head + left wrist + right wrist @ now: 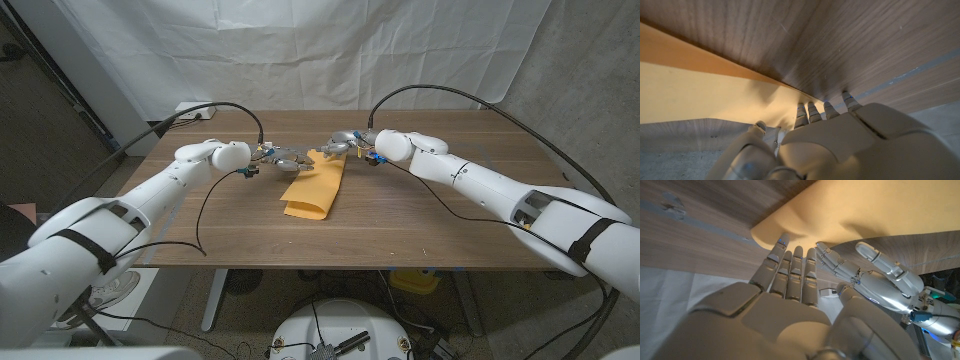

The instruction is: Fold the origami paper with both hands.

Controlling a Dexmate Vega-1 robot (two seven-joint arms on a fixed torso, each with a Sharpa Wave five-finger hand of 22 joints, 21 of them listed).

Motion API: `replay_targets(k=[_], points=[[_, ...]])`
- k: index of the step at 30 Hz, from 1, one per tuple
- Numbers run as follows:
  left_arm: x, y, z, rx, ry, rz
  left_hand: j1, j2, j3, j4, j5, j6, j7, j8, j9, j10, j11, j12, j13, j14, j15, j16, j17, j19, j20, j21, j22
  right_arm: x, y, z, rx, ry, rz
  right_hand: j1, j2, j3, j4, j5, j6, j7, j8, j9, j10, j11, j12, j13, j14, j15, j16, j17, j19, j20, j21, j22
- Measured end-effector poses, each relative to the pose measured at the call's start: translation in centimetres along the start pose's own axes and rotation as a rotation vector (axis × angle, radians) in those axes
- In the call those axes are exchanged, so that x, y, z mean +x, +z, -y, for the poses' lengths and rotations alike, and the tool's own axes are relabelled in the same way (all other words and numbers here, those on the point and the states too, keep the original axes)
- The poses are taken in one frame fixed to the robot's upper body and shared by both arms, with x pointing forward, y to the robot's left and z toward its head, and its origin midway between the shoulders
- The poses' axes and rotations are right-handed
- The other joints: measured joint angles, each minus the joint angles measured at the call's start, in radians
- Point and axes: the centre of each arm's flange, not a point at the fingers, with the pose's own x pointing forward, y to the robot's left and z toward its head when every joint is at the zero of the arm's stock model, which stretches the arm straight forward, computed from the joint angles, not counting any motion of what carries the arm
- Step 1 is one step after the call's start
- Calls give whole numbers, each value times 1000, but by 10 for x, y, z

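Orange origami paper [314,186] lies near the middle of the wooden table [400,225], already doubled over into a long strip with a rounded fold along its right side. Both hands meet at the far end of the strip.

Left hand [278,158]: positioned at the far-left corner of the paper. In the left wrist view its fingers [812,114] reach onto the paper's edge, close together and extended. Whether paper is pinched against the thumb cannot be told.

Right hand [343,143]: positioned at the far-right corner. In the right wrist view its fingers [792,267] lie side by side over the far edge of the paper [850,210], touching it. A closed pinch is not confirmed.

Step in hand, as judged: securing the far edge for a further fold, or aligning the layers.

Next move calls for:
1. Equal hold at both corners.
2. Matched travel of both hands, so the edge stays square.
3. Pressing the crease only after the edges coincide.
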Motion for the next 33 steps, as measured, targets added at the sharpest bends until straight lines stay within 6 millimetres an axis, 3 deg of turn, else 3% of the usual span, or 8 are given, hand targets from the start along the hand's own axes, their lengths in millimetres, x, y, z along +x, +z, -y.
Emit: replay_targets(k=[13, 19, 25, 33], points=[[-2, 0, -1, 1, 4, -1, 0, 0, -8, 0, 0, 0, 0, -6, -1, 0, 0, -3, 1, 0, 0, -3, 0, 0, 0, 0, 0, 4, -13, -6, -11, 34, -49, -47, -3, -25, 24, 5, 38, 3, 4, -3, 30, 5, 8, 0, 42, -3, 6, -4, 31, -1, 12, -1], [-2, -1, -1, 0, 7, -1, 0, 0, -8, 0, 4, 0, 0, -8, 0, 0, 0, -4, 1, 5, -5, -3, 0, 0, 0, 4, 0, 4, -17, -11, -6, 59, -67, -65, -4, -34, 28, 12, 60, 8, 4, -3, 61, 0, 15, 0, 75, -3, 8, -9, 69, 5, 21, -5], [-2, -2, -2, 0, 10, 1, 0, 0, -12, 4, 4, 0, 0, -8, 0, 0, 0, -4, 1, 5, -5, -3, 0, 0, 0, 4, 0, 4, -18, -18, 5, 80, -71, -74, -2, -34, 28, 12, 70, 9, 4, -3, 66, 5, 15, 0, 85, -3, 8, -9, 69, 5, 21, -4], [-2, -2, -2, 0, 14, 1, 0, 0, -15, 2, 4, -6, 5, -8, 1, 0, 0, -12, 1, 5, -5, -3, -5, 0, 0, 4, 0, -5, -10, -13, 10, 47, -37, -81, -3, -39, 24, 12, 70, 9, 4, -2, 66, 5, 15, 0, 88, -5, 8, -14, 73, 9, 21, 4]])
